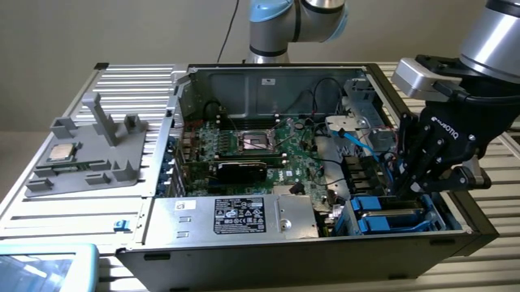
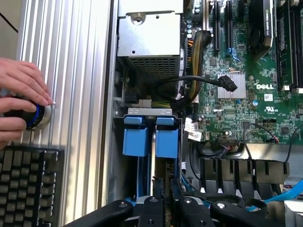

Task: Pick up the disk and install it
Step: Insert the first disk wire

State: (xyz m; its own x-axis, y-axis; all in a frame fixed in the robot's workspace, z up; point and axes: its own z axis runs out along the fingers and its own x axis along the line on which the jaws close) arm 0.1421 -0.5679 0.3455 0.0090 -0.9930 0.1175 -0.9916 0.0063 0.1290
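Note:
The disk (image 2: 166,138) stands on edge in the drive bay at the front corner of the open computer case (image 1: 268,76), on the exterior view's right. Its blue carrier frame shows end-on, beside a second blue carrier (image 2: 135,137). My gripper (image 2: 166,195) reaches down into that bay, its black fingers (image 2: 152,208) close together on the disk's narrow edge. In the exterior view the gripper (image 1: 404,193) hangs just above the blue carriers (image 1: 390,216), and its fingertips hide most of the disk.
A silver power-supply box (image 1: 235,216) sits next to the bay, with the motherboard (image 1: 260,146) and loose cables (image 2: 203,82) behind it. A grey fixture holding a CPU chip (image 1: 63,152) stands outside the case. A person's hands (image 2: 21,90) rest on a blue-ringed button beside a keyboard (image 2: 28,184).

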